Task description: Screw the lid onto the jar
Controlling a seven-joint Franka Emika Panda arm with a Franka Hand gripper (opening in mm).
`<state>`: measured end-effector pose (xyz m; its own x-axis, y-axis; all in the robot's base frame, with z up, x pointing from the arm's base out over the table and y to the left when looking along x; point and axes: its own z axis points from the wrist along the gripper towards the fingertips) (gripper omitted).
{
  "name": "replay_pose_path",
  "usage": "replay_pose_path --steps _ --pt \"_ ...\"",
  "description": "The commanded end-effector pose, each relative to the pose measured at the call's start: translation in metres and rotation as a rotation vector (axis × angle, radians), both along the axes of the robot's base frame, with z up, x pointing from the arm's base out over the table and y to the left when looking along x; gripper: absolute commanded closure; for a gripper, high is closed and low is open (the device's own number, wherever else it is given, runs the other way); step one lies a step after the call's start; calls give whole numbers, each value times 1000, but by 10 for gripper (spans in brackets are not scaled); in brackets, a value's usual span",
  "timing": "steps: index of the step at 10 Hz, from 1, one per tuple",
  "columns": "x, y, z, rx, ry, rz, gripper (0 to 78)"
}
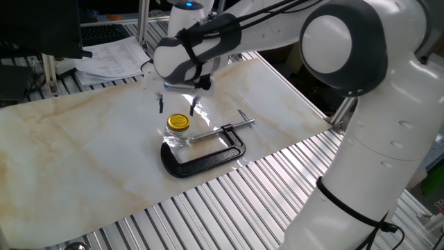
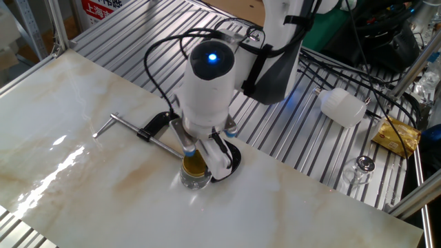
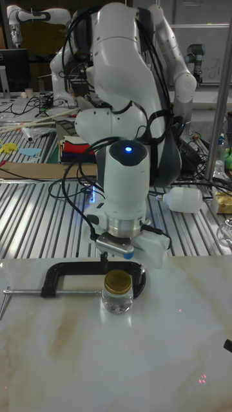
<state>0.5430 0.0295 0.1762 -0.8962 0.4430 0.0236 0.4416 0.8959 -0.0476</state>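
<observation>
The small clear jar stands upright on the marble table beside the black C-clamp. The yellow lid sits on its mouth. My gripper hangs just above the lid. It is open, its fingers spread wider than the lid and clear of it, with nothing held. In the other fixed view my wrist hides part of the lid's far edge.
A black C-clamp with a silver screw lies right against the jar. A white light bulb, a yellow packet and a small glass lie on the slatted frame. Papers sit behind the table.
</observation>
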Motion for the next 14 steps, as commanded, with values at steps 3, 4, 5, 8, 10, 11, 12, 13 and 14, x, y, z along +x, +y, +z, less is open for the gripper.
replay_pose_path --steps 3,4,5,8,10,11,12,13,14 --pt "21 12 -5 -85 48 295 2" --pt "18 13 -7 -120 57 323 2" --pt "15 15 -9 -121 59 335 2" --pt "4 14 -13 -131 67 381 2" --pt "2 3 -11 -113 68 433 2" --pt "2 -5 -10 -86 62 438 2" --pt "1 -8 -12 -60 56 436 2" --pt "0 -8 -13 -60 55 443 2" --pt "-2 -6 -15 -47 48 441 2"
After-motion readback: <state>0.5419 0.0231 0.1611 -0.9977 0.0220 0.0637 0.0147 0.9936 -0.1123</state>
